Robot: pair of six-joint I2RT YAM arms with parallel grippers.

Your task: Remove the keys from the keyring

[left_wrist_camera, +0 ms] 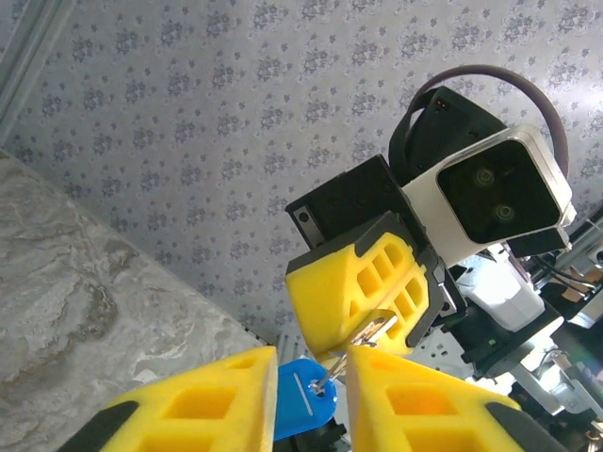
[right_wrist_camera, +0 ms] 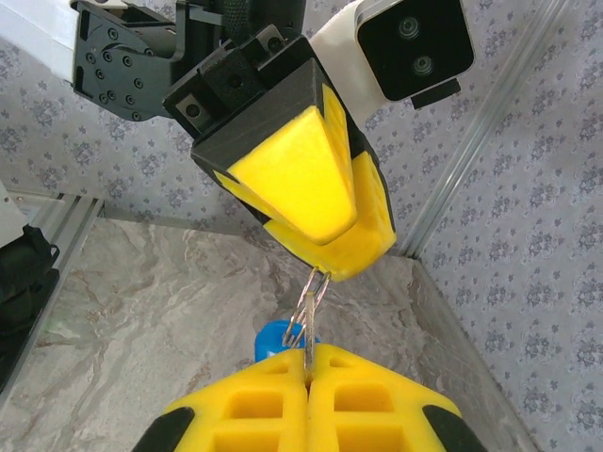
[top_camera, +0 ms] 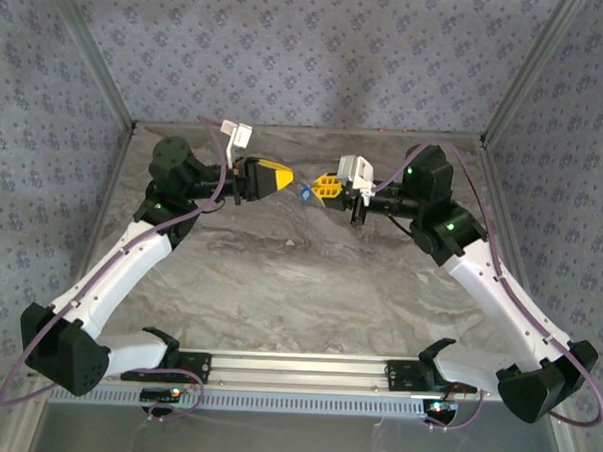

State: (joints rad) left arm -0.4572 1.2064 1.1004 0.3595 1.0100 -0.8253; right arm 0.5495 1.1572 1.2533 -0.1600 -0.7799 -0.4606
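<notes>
Keys [top_camera: 306,194]: one small bright-blue bunch, suspended above the tabletop [top_camera: 299,286] at far centre, hanging on a thin metal keyring [right_wrist_camera: 314,299].

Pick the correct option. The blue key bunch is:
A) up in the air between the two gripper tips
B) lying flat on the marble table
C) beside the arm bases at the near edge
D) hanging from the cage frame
A: the blue key bunch is off the table, between the left gripper and the right gripper, which is shut on its metal part.

The keys [left_wrist_camera: 300,410], half hidden behind the left gripper [left_wrist_camera: 312,353] and cut by the bottom edge, read as one blue lump; the keyring [right_wrist_camera: 311,297] vanishes inside the right gripper [right_wrist_camera: 308,358].
</notes>
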